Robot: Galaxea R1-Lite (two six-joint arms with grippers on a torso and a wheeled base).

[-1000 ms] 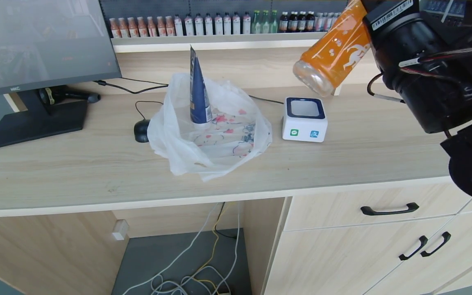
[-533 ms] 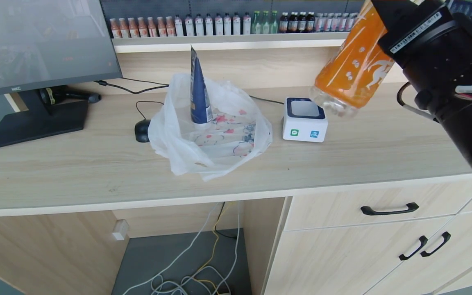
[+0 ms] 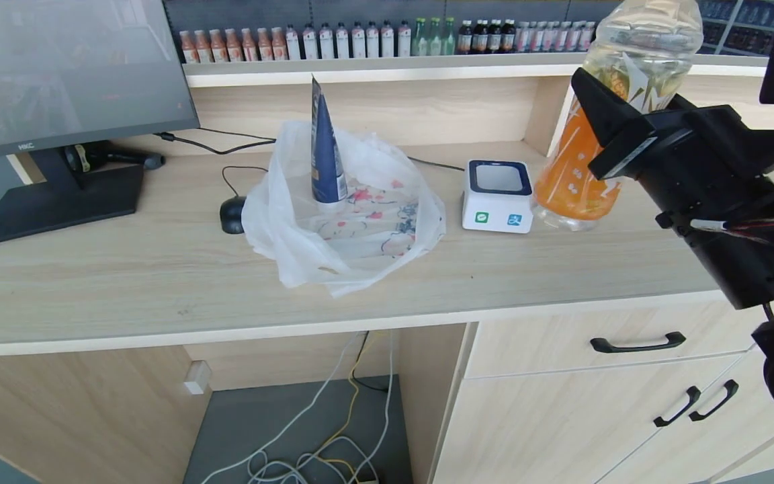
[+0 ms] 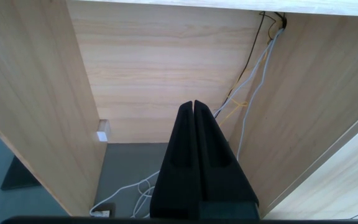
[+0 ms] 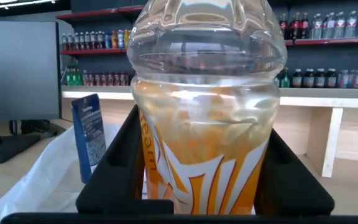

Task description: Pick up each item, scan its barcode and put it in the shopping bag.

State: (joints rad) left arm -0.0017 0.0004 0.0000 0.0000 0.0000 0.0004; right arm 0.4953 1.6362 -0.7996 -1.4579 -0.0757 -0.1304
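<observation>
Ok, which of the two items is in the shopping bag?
The blue tube, standing upright inside the white shopping bag. The orange bottle is outside it, clamped in the right gripper beside the scanner.

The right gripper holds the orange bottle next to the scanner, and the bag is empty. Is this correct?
No. The bag is not empty: a blue tube stands in it, as the head view shows. The rest is right.
</observation>
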